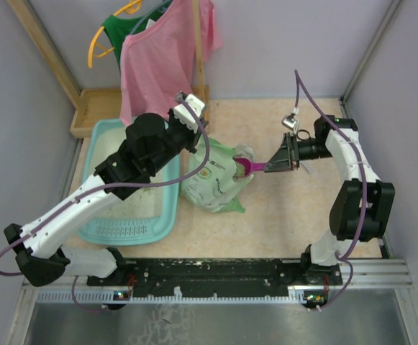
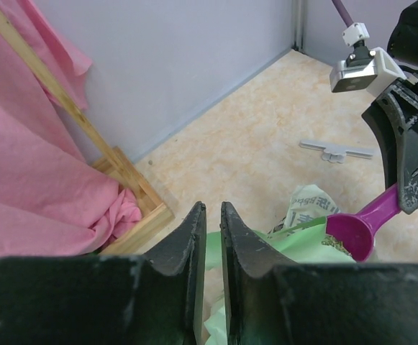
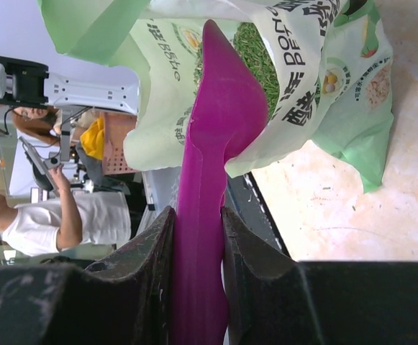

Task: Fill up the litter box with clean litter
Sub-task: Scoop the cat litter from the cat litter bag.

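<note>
Left of the bag (image 1: 216, 183), the litter box (image 1: 102, 147) sits flat on the table (image 1: 302, 215). Its long right rim is close against the bag's side; whether they touch, I cannot tell. Its whitish base is on show, with the slotted grille (image 1: 126, 231) at the end nearer the arm bases. The left arm (image 1: 86, 208) stretches diagonally over the box toward the bag. Behind the bag and to its left, a pink garment (image 1: 165, 57) hangs over a wooden tray (image 1: 97, 108).

Now the left gripper (image 2: 214, 208), gripping the bag's rear-left edge. Its wrist view shows the two dark fingers a narrow slit apart with pale green plastic pinched between them, right below the tips.

The bag itself is pale green and printed, slumped on the table with its mouth turned to the right. Inside that mouth is the clean litter (image 3: 255, 47), a grainy olive-green mass. So that's where it is: in the bag, with a few granules in the scoop's bowl.

The magenta scoop (image 1: 246, 167) has its bowl at the bag's mouth and its handle running out to the right. And to the right of the bag, the right gripper (image 3: 198, 215) is clamped firmly on that handle, one finger pressed on each side.
</note>
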